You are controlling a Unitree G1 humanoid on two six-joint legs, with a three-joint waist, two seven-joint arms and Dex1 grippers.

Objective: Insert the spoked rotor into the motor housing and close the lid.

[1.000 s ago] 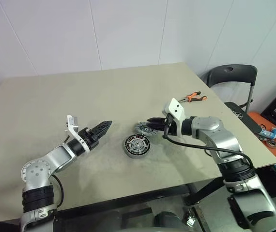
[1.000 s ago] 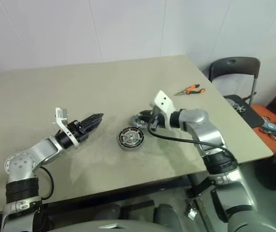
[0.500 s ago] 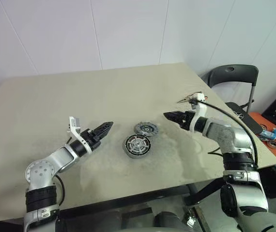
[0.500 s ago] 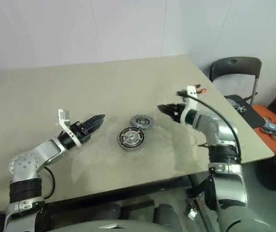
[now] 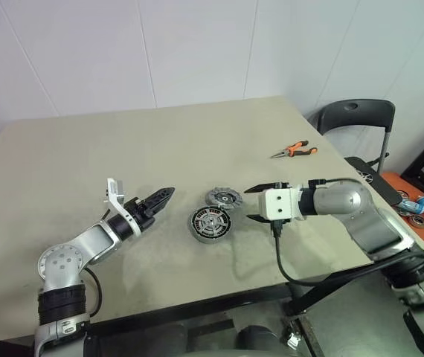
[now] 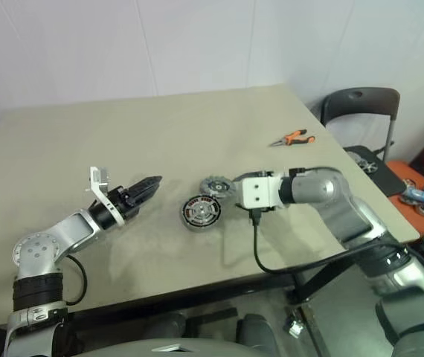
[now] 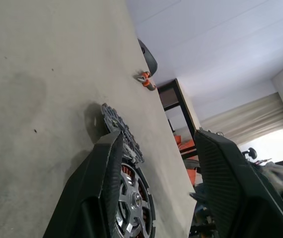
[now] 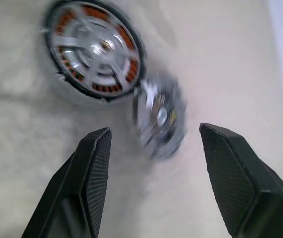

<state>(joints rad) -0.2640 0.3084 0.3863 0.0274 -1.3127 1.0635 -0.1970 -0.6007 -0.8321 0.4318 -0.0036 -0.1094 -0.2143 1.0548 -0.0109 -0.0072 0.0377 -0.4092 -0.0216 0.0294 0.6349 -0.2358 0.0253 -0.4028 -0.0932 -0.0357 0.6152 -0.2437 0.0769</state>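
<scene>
The dark round motor housing (image 5: 210, 239) stands mid-table, and the silver spoked rotor (image 8: 94, 52) lies inside it over the copper windings. The grey ribbed lid (image 5: 224, 198) lies tilted, leaning on the housing's far-right side. My right gripper (image 5: 254, 204) hovers just right of the lid, pointing at it, open with nothing between its fingers (image 8: 94, 163). My left gripper (image 5: 166, 195) hangs left of the housing, pointing toward it, open and empty, a short gap away.
Orange-handled pliers (image 5: 295, 151) lie near the table's far right edge. A black chair (image 5: 353, 119) stands beyond the right corner. A cable loops from my right wrist down over the table's front edge (image 5: 286, 279).
My right gripper opened off the lid, swung away to the right, then came back with its wrist turned. The lid stayed on the table. The left arm kept still.
</scene>
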